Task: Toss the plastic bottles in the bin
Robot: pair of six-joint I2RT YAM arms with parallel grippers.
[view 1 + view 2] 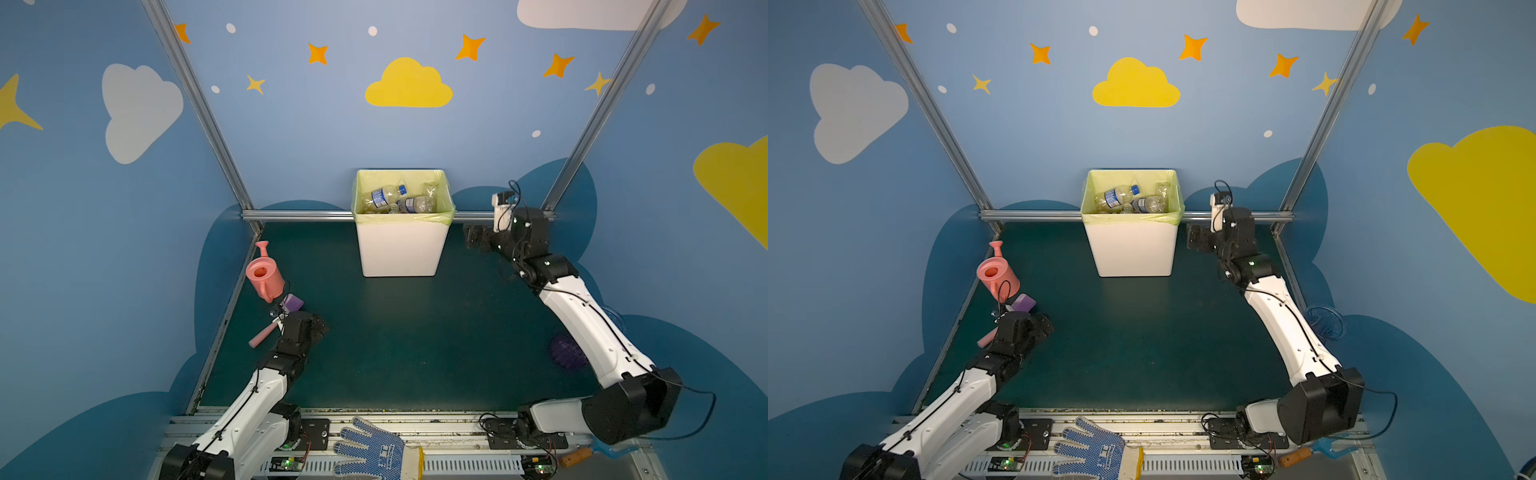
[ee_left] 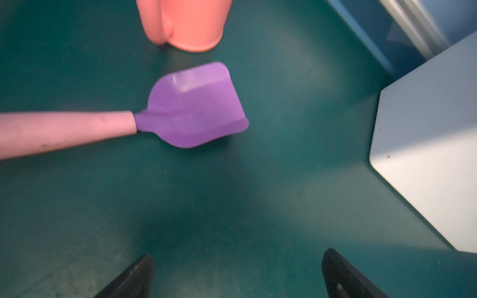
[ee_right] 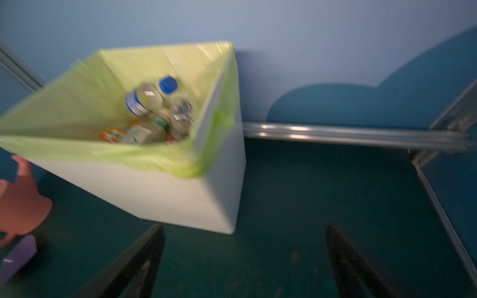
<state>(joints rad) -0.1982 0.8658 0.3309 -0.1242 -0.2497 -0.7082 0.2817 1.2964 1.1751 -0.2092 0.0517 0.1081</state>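
The bin [image 1: 401, 249] [image 1: 1131, 249], white with a pale yellow-green bag over its rim, stands against the back wall. Several plastic bottles [image 1: 384, 195] [image 1: 1117, 196] lie inside it, clear ones with blue labels and a blue cap. The right wrist view shows the bin [image 3: 154, 193] and the bottles [image 3: 144, 99] blurred. My right gripper [image 1: 471, 237] [image 1: 1194, 239] [image 3: 244, 232] hangs open and empty just right of the bin, at rim height. Low over the mat at the left, my left gripper [image 1: 318, 328] [image 1: 1044, 324] [image 2: 237, 258] is open and empty. The bin's corner [image 2: 426, 129] shows in the left wrist view.
A pink watering can [image 1: 264, 274] [image 2: 185, 23] and a purple scoop [image 1: 293, 302] [image 2: 196, 108] with a pink handle lie near the left wall, just ahead of my left gripper. A purple round thing [image 1: 567, 353] sits partly behind my right arm. A blue dotted glove [image 1: 374, 451] lies on the front rail.
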